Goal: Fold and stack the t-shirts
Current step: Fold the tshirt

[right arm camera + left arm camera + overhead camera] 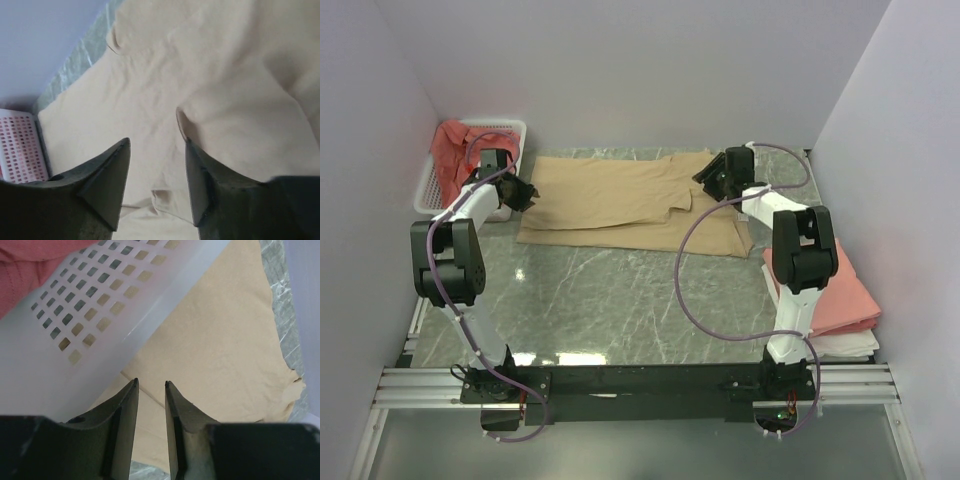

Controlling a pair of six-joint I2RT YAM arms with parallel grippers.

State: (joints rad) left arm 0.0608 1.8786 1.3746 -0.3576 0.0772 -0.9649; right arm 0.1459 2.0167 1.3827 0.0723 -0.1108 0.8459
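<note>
Softly creased tan cloth t-shirt

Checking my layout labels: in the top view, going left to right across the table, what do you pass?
In order: white basket holding a red shirt → tan shirt partly folded → folded pink shirts at the right edge.

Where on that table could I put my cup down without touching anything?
The bare marble between the tan shirt and the base rail is free. Far side is crowded: basket at left, tan shirt under the left hand and right hand. Folded pink shirts fill the right edge.
</note>
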